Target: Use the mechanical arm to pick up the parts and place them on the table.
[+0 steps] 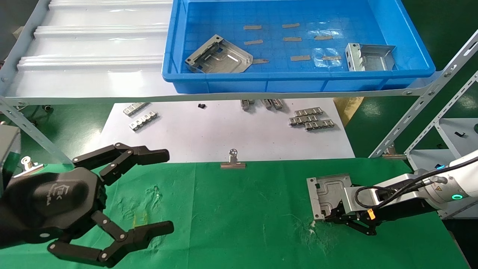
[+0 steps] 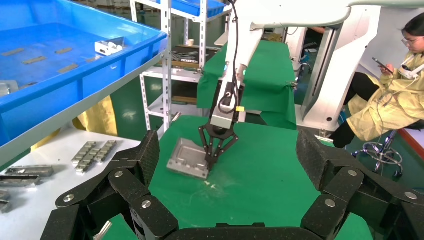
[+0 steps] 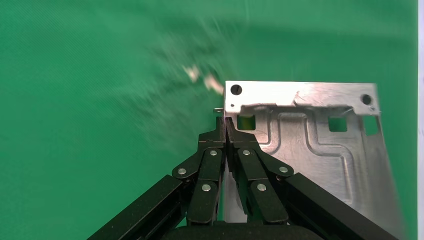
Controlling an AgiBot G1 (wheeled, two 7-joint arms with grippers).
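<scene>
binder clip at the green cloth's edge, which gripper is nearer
Left. The open left gripper hovers off to the binder clip's left; the right gripper, pinching a part, is farther right.

Workshop or factory test area: slotted-angle steel racking point(image 1: 429, 108), blue parts bin point(image 1: 298, 80), green-clothed bench point(image 1: 242, 224), seated worker point(image 2: 390, 95) at far side.

The head camera looked down and forward from above over the green cloth-covered table point(image 1: 242, 209). The left wrist camera sat behind its own spread black claw point(image 2: 235, 200), low, facing across the table toward the right side. The right wrist camera hovered close, facing the cloth. All three views shared one silver stamped sheet-metal plate point(image 1: 328, 194) point(image 2: 189, 159) point(image 3: 320, 145).
</scene>
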